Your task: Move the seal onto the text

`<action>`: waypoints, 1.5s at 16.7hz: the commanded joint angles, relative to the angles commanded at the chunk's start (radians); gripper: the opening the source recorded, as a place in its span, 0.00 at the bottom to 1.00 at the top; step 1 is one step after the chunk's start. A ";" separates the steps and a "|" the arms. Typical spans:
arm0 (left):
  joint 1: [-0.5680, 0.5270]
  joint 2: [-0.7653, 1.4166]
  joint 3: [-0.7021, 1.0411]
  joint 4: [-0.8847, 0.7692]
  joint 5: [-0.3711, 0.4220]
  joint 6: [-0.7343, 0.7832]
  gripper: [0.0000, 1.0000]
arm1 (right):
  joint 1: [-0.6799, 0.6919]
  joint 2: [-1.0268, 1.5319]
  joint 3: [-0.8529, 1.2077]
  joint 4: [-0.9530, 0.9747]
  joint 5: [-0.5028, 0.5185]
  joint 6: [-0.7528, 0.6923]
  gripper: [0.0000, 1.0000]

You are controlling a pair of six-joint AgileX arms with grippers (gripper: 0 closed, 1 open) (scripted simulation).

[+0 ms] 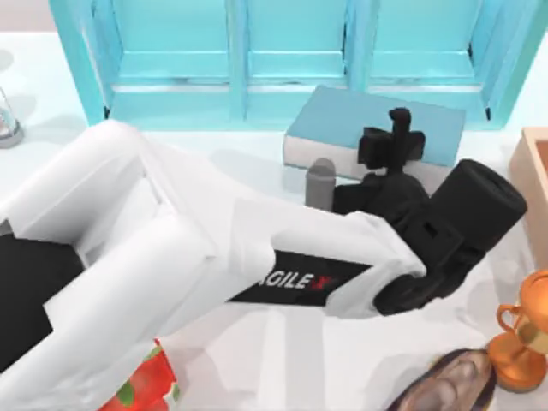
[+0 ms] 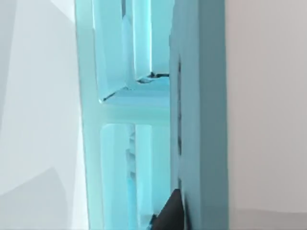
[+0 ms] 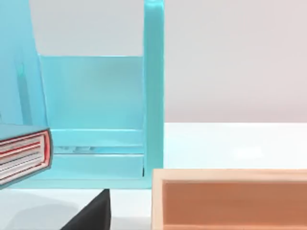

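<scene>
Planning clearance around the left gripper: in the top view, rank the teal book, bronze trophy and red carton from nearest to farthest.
1. Teal book, at the back, overlapped by the left gripper.
2. Bronze trophy, front right.
3. Red carton, front left.

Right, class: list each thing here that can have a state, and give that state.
book: closed, held up at a tilt in front of the shelf.
shelf unit: upright at the back of the table.
left gripper: holding the book.
small grey piece: upright on the table, at the book's front edge.
trophy cup: upright.
wooden box: open at the top.
</scene>
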 joint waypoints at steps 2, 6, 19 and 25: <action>0.000 0.000 0.000 0.000 0.000 0.000 0.00 | 0.000 0.000 0.000 0.000 0.000 0.000 1.00; 0.004 0.027 -0.011 0.030 0.003 0.001 0.00 | 0.000 0.000 0.000 0.000 0.000 0.000 1.00; 0.004 0.071 -0.030 0.092 0.004 0.001 0.45 | 0.000 0.000 0.000 0.000 0.000 0.000 1.00; 0.004 0.071 -0.030 0.092 0.004 0.001 0.90 | 0.000 0.000 0.000 0.000 0.000 0.000 1.00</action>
